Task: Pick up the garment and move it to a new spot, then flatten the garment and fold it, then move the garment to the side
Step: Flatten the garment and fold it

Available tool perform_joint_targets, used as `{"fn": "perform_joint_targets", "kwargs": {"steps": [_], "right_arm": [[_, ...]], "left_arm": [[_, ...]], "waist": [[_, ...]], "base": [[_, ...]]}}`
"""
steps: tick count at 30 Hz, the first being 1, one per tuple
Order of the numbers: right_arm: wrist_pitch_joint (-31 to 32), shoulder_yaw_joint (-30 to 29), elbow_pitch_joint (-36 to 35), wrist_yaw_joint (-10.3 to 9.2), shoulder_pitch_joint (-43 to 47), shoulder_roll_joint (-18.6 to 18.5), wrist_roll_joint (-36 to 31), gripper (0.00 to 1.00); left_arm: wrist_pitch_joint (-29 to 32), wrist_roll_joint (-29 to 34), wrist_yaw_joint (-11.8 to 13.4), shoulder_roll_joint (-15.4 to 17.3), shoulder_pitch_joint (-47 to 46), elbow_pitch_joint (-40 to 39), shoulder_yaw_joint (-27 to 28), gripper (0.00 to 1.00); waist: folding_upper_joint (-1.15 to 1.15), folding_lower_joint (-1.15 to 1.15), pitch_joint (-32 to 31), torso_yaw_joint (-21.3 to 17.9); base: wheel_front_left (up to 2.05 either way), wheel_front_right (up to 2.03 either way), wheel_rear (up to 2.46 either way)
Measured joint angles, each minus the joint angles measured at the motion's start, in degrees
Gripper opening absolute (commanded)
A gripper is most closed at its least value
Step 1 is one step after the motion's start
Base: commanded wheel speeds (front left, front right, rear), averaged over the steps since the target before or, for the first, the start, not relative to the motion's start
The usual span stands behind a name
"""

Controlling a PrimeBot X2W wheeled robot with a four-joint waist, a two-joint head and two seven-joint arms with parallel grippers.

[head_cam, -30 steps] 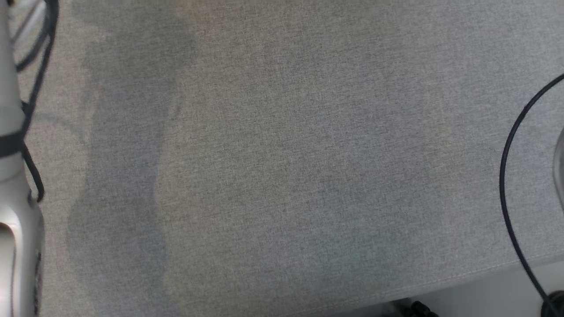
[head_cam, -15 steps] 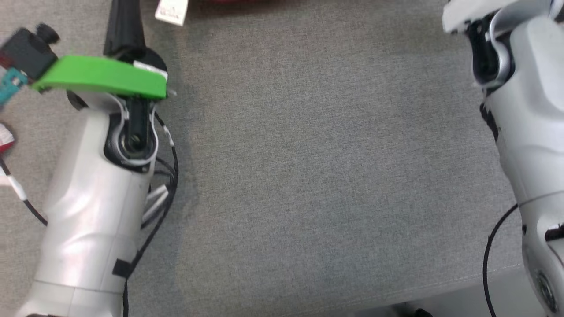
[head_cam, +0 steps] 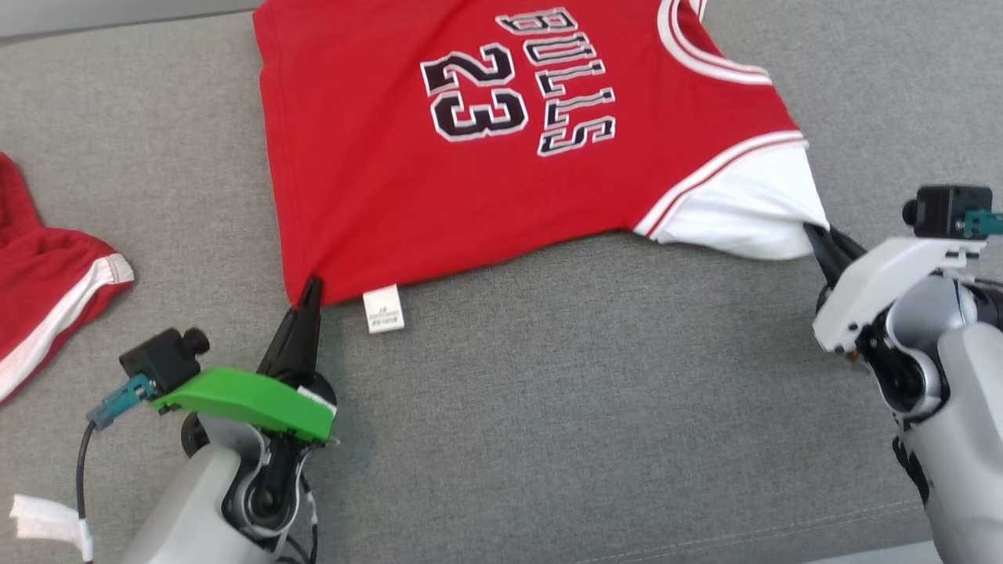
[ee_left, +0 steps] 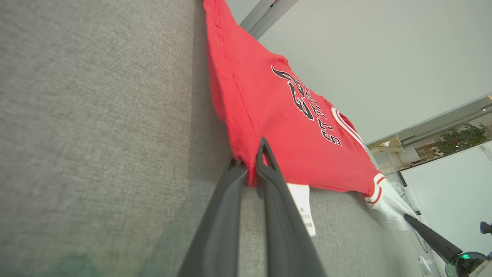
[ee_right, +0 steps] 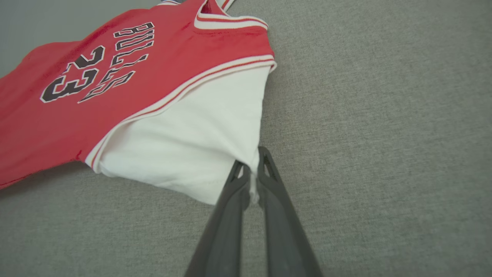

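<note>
Currently spread across the grey surface toward 12 o'clock in the head view: a red jersey, print side up, "BULLS" and "23" in black edged with white, neck opening out at 1 o'clock. At 7 o'clock, left fingers pressed together on the jersey's hem corner, a fold of red cloth caught between the tips. Same grip from the left wrist: both left fingers closed on that red corner, red jersey running away toward 1 o'clock, low against the grey surface. Just at 3 o'clock of the gripped corner, a white label poking out from under the hem and lying flat; white label also just beside the fingers in the left wrist view. At 3 o'clock of the head view, right fingers shut on the tip of the white sleeve, sleeve drawn to a point toward 4 o'clock. From the right wrist: right fingers clamped on that tip, white sleeve fanning out toward 10 o'clock, red jersey beyond it, striped trim along the armhole. Edge between the two grips slightly bowed. At 9 o'clock, well apart from the jersey, a second red garment with a white stripe, untouched by either pair of fingers.
</note>
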Motion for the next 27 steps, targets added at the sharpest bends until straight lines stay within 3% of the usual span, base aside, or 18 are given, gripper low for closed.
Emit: {"fn": "perform_joint_targets", "kwargs": {"steps": [8, 15, 21, 27], "right_arm": [[19.8, -10.2, -23.2, 0.0, 21.4, 6.6, -6.1, 0.0], [35.6, -12.4, -39.2, 0.0, 34.5, 11.4, -7.2, 0.0], [38.3, -13.3, -45.0, 0.0, 36.4, 12.8, -8.0, 0.0], [35.2, -12.6, -44.1, -0.01, 29.4, 12.5, -10.0, 0.0]], "left_arm": [[-0.3, 2.8, 0.0, 4.0, 7.8, -0.4, -1.5, 0.0], [-0.5, 6.0, 1.4, 6.0, 12.9, -1.0, -0.8, 0.0], [1.9, 6.8, 4.1, 7.2, 15.8, -4.1, -2.2, 0.0], [5.6, 5.4, 5.4, 6.7, 13.0, -7.9, -1.9, 0.0]], "waist": [[0.0, 0.0, -4.9, 1.1], [0.0, 0.0, -6.4, 1.8], [0.0, 0.0, -6.5, 2.2], [0.0, 0.0, -6.1, 3.3]], "base": [[0.0, 0.0, 0.0], [0.0, 0.0, 0.0], [0.0, 0.0, 0.0], [0.0, 0.0, 0.0]]}}
